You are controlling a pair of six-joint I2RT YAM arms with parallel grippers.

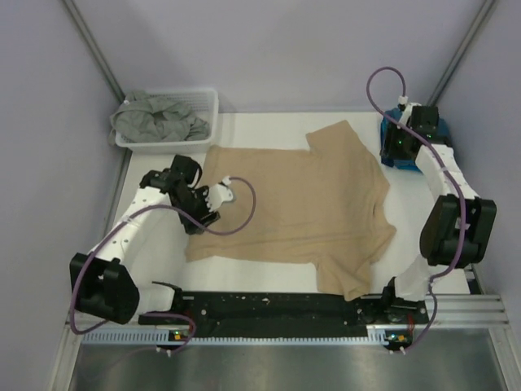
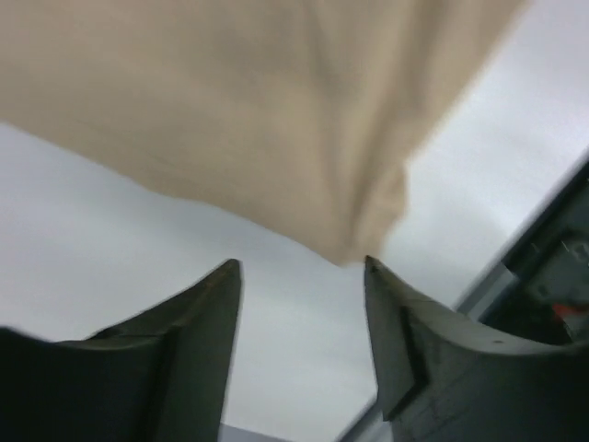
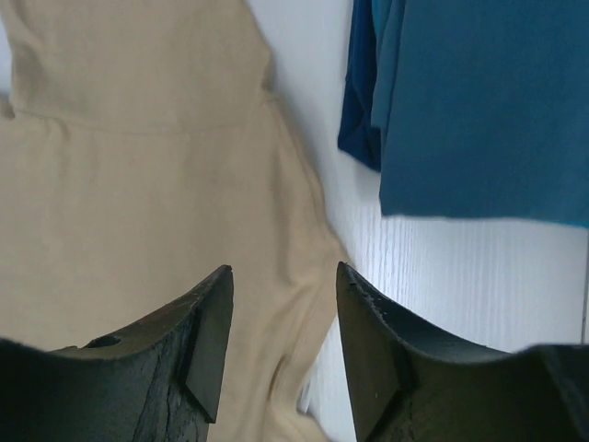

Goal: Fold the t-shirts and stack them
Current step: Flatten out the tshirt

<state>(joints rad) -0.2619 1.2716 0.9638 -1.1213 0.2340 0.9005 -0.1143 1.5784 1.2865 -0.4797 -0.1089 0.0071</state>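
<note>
The tan t-shirt (image 1: 301, 204) lies spread flat on the white table. The grey-green t-shirt (image 1: 159, 118) is bunched in the basket. The teal-blue t-shirt (image 1: 413, 145) lies folded at the back right, partly hidden by my right arm. My left gripper (image 1: 218, 195) is open at the tan shirt's left hem. In the left wrist view the gripper (image 2: 299, 267) is empty, and a corner of the tan cloth (image 2: 258, 110) reaches its right fingertip. My right gripper (image 3: 283, 272) is open and empty over the tan shirt's right edge (image 3: 138, 184), beside the teal-blue shirt (image 3: 479, 110).
A white slatted basket (image 1: 208, 102) stands at the back left corner. A black rail (image 1: 277, 309) runs along the near table edge between the arm bases. Purple cables loop off both arms. Lilac walls close in the left, back and right sides.
</note>
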